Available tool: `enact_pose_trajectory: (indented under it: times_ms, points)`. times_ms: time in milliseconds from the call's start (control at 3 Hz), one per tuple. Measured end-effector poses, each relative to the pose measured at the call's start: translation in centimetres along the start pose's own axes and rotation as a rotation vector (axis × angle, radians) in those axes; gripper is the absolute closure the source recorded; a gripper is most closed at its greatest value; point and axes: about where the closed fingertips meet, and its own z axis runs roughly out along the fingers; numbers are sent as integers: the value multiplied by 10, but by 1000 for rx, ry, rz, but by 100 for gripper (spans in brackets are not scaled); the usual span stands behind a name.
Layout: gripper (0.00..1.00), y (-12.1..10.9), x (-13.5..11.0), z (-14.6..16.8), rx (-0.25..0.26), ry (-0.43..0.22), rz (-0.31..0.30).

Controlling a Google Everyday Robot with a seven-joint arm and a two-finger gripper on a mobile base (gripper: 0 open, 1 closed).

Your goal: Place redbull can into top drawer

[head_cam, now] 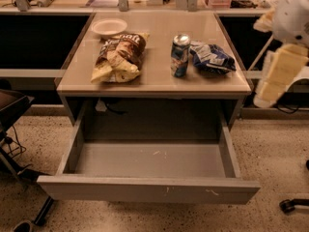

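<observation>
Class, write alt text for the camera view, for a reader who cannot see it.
A redbull can stands upright on a desk between a brown snack bag and a blue snack bag; below, the top drawer is pulled open and empty. The end effector hangs at the right edge, beside the desk.

White rounded arm [292, 14]; cream, blocky pincer [279, 75], seemingly, at right edge.

1 white plate [108, 27] sits at the desktop's [159, 83] back-left corner, 1 brown chip bag [118, 57] in front; 1 blue-and-white snack bag [212, 58] lies near the right edge.
</observation>
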Motion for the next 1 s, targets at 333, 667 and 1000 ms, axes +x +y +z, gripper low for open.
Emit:
enact_pose_trajectory:
  times_ms: [333,667,1000]
  points:
    - [0,-21,-24,-6,54,27,-37]
    - [0,-24,-24,-6,64,36,-42]
    - [0,-36,-31,7,26,-8,-73]
